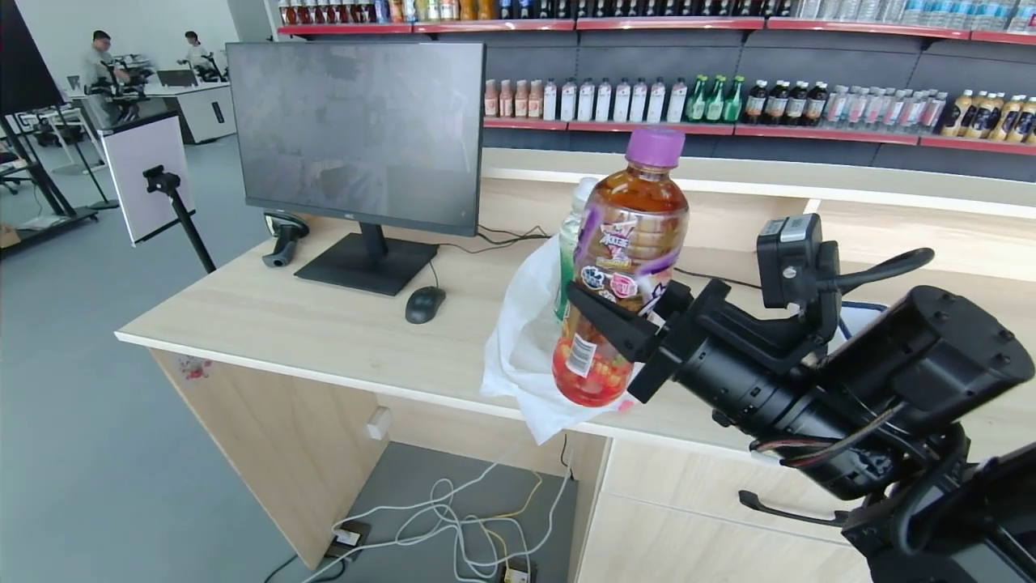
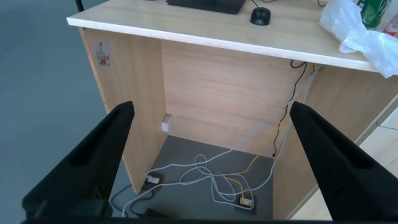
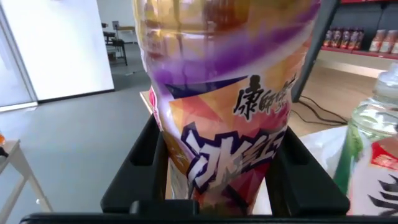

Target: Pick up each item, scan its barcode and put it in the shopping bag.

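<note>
My right gripper (image 1: 617,317) is shut on a tea bottle (image 1: 622,267) with a purple cap and a colourful label, held upright above the counter's front edge. In the right wrist view the tea bottle (image 3: 227,106) sits between the two black fingers (image 3: 142,163). Just behind it lies the white shopping bag (image 1: 522,340), with a clear green-labelled bottle (image 1: 571,235) standing in it. A black handheld scanner (image 1: 283,239) rests at the counter's back left. My left gripper (image 2: 208,158) hangs open in front of the desk, facing the space under its top, nothing between its fingers.
A monitor (image 1: 360,134) and mouse (image 1: 424,304) stand on the wooden counter (image 1: 324,332). Cables (image 2: 217,180) lie on the floor under the desk. Drink shelves (image 1: 728,101) line the back wall. The shopping bag (image 2: 354,28) overhangs the counter edge.
</note>
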### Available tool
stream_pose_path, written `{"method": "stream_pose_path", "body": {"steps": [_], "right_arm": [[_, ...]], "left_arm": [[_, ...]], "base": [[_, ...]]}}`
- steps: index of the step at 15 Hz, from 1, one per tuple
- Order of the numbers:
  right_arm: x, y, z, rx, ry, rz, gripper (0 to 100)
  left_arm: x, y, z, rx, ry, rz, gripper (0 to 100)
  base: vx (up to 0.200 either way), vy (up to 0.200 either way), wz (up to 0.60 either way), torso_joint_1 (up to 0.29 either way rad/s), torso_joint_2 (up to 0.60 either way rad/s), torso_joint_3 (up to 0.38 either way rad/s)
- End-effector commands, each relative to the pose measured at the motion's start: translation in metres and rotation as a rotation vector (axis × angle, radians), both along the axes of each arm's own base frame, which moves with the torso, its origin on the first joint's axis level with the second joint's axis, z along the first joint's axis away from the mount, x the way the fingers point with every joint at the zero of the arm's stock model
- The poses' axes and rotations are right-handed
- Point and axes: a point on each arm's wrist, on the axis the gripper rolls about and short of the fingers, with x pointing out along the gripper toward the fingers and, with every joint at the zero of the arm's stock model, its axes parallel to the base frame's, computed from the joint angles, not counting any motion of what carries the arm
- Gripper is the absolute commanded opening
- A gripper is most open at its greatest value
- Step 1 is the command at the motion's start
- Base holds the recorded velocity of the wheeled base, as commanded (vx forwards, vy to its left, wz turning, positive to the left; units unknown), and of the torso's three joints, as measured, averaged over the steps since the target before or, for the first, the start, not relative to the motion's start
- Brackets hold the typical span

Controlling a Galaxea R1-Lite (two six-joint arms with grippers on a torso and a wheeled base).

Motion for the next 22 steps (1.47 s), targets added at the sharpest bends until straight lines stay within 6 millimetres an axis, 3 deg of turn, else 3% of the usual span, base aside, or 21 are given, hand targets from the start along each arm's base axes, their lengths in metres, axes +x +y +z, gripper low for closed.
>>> {"method": "stream_pose_path", "body": {"steps": [1,2,6,9,17,22], "right_arm": [[0.019,0.016,-0.006,0.009,0.005,0.008,0],[0.026,0.016,-0.004,0.03,0.003,-0.004,0],[0.061,-0.019,-0.005,0.051,0.008,-0.16,0],[0.085,-0.008,-0.012,0.071,0.005,-0.161,0],[0.108,0.016,-0.032,0.077,0.022,-0.134,0],[0.122,0.02,-0.04,0.079,0.013,-0.148,0]], "left_arm": [[0.0,0.0,0.0,0.0,-0.001,0.001,100],[0.0,0.0,0.0,0.0,-0.001,0.001,100],[0.0,0.0,0.0,0.002,-0.001,-0.001,100],[0.0,0.0,0.0,0.002,-0.001,-0.001,100],[0.0,0.0,0.0,0.005,-0.001,-0.001,100],[0.0,0.0,0.0,0.009,-0.001,-0.002,100]], "base": [[0.0,0.0,0.0,0.0,0.0,0.0],[0.0,0.0,0.0,0.0,0.0,0.0],[0.0,0.0,0.0,0.0,0.0,0.0],[0.0,0.0,0.0,0.0,0.0,0.0],[0.0,0.0,0.0,0.0,0.0,0.0],[0.0,0.0,0.0,0.0,0.0,0.0]]}}
